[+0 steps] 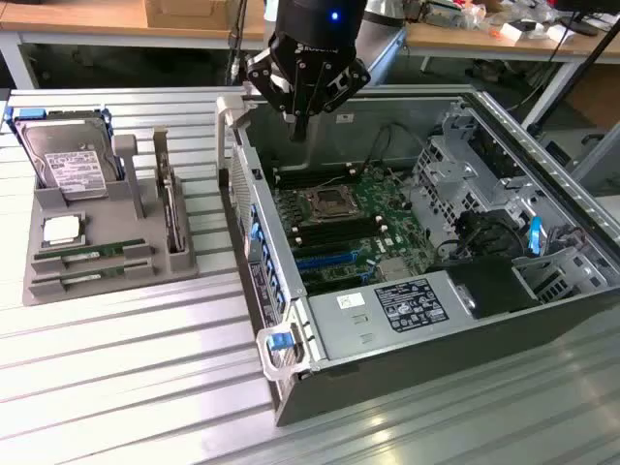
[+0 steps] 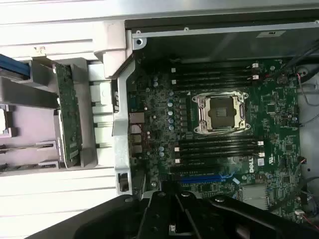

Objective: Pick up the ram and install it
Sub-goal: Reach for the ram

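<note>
Two ram sticks, thin green boards with white labels, stand on their long edges in the grey holder (image 1: 44, 208) at the exterior view's left: one ram (image 1: 89, 253) and a second ram (image 1: 81, 278) just in front of it. My gripper (image 1: 300, 124) hangs well away from them, above the back edge of the open computer case (image 1: 407, 363), fingers pressed together with nothing between them. In the wrist view the gripper (image 2: 175, 214) looks down on the green motherboard (image 2: 159, 107), with black memory slots (image 2: 217, 74) on one side of the empty CPU socket (image 2: 222, 113) and more memory slots (image 2: 219, 148) on the other.
The holder also carries a silver hard drive (image 1: 70, 160), a square CPU chip (image 1: 60, 230) and an upright card (image 1: 172, 208). Inside the case are a drive cage (image 1: 470, 160), cables and a black power unit (image 1: 489, 286). The case wall's handle (image 1: 230, 111) rises near the gripper.
</note>
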